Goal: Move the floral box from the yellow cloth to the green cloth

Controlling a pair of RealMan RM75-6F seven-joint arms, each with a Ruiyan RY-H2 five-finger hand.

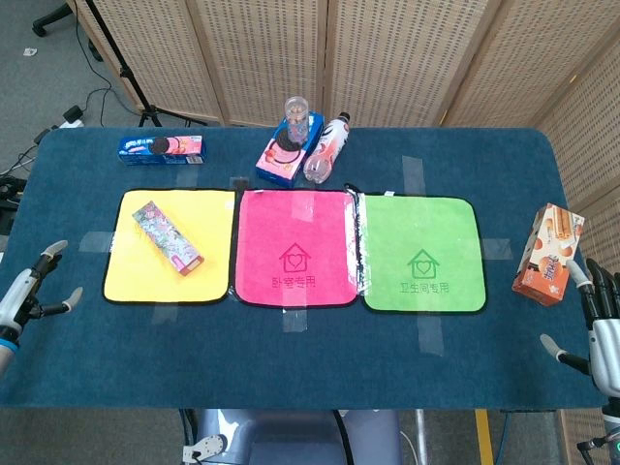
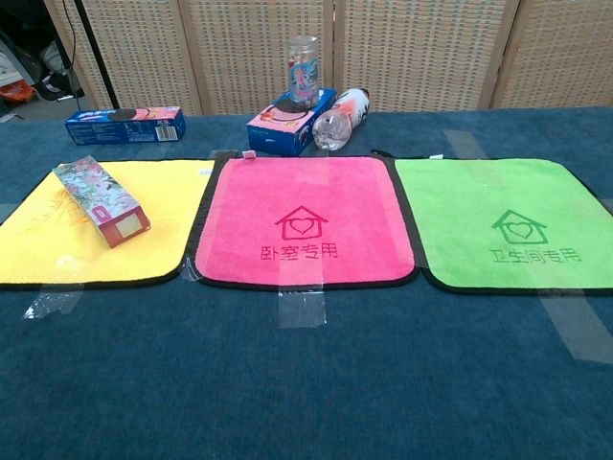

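Note:
The floral box (image 1: 167, 238) (image 2: 101, 202) lies flat and slanted on the yellow cloth (image 1: 136, 276) (image 2: 57, 254) at the left. The green cloth (image 1: 422, 254) (image 2: 508, 225) lies bare at the right, with a pink cloth (image 1: 296, 248) (image 2: 302, 222) between the two. My left hand (image 1: 24, 291) hovers open at the table's left edge, well left of the yellow cloth and holding nothing. My right hand (image 1: 599, 329) is at the front right corner, fingers spread, empty. Neither hand shows in the chest view.
An orange snack box (image 1: 548, 254) stands near the right edge by my right hand. At the back are a blue cookie box (image 1: 161, 147), a second blue box (image 1: 283, 157) with a clear jar (image 1: 296, 118) on it, and a lying bottle (image 1: 326, 148).

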